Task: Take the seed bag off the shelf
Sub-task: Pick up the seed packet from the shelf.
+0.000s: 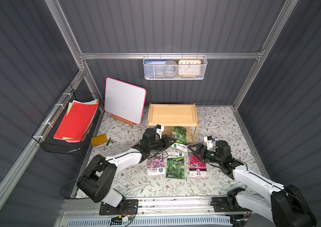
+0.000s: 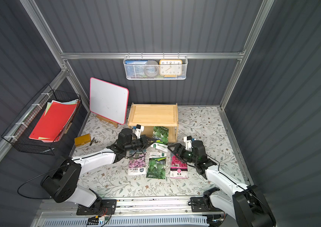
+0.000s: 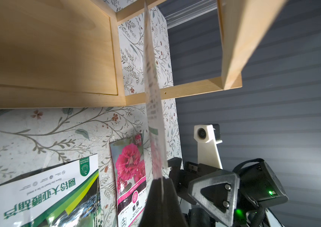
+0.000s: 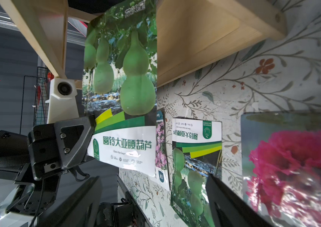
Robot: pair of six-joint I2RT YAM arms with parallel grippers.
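1. Covering the whole floor of the cell, the table (image 1: 224, 125) wears a leaf-print sheet. Both arm bases hide parts of its near edge from you.
2. The shelf (image 1: 172, 115) stands at the back of the table, close to the wall. You see its top board bare in both top views (image 2: 152, 115), but that board hides most of the lower level from above.
3. Your left arm (image 1: 124, 159) reaches to the front of the shelf. The left claw (image 1: 172, 141) is pressed together, pinching the seed bag by a side edge near its white band. In the left wrist view only a dark finger tip shows, cut off by the frame.
4. The right claw (image 1: 191, 151) hangs over the table just to the right of the bag, jaws spread wide and holding nothing. In the right wrist view its fingers are only dark blurs at the frame edge.
5. The seed bag (image 1: 179, 135), printed with green gourds, stands on edge. Its picture end is tucked under the shelf's top board and its white band sticks out in front.
   - The left wrist view shows it edge-on (image 3: 153, 110), with the print unreadable.
   - The right wrist view shows its face clearly (image 4: 128, 78).
   - You cannot tell whether its far end touches the lower board.
6. Three packets lie flat in a row in front of the shelf:
   - the purple-flower packet (image 1: 155, 164), partly covered by the left arm;
   - the gourd packet (image 1: 176, 167);
   - the pink-flower packet (image 1: 197, 167), its top end hidden under the right claw.
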